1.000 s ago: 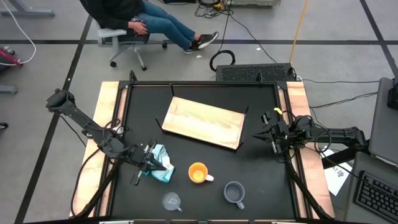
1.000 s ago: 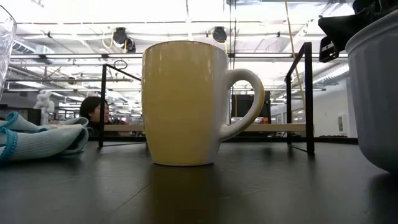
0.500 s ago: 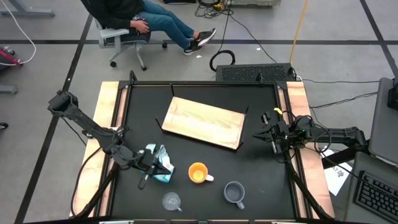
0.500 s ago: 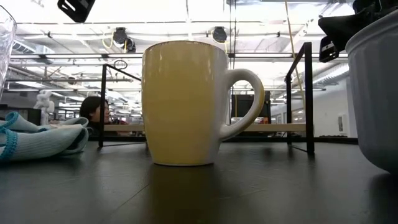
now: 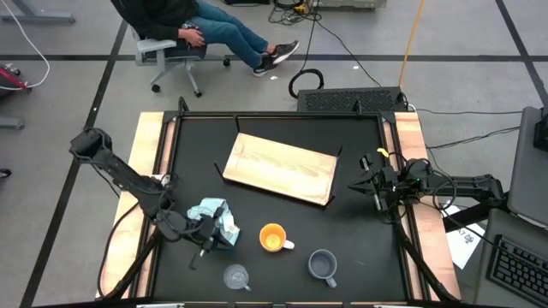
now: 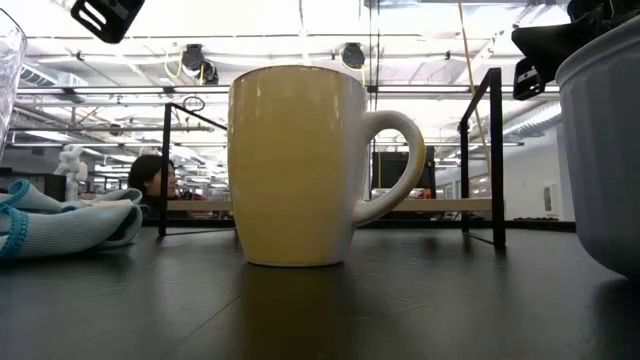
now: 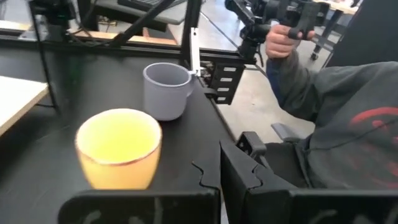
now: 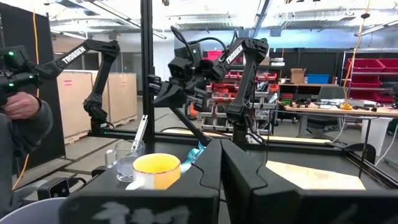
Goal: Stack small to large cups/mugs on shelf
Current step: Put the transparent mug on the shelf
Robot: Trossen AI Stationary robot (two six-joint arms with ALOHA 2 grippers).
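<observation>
Left gripper point(image 5: 199, 253) raised well above the tabletop point(image 5: 360, 222), just beside the blue cloth point(image 5: 214, 218), fingers shut, nothing in them. Glass cup point(image 5: 235, 276) sitting near the front edge, just right of that gripper and apart from it. Orange mug point(image 5: 273, 238) upright a bit further right, white handle pointing right. Shelf point(image 5: 281, 168) lying flat behind it toward the back, tilted at an angle, nothing on it. Grey-blue mug point(image 5: 323, 266) upright near the front, right of the orange one, not touching. Right gripper point(image 5: 377, 190) parked way over at the right edge of the tabletop, also closed and empty. Person in a chair point(image 5: 188, 30) on the floor beyond the back edge.
</observation>
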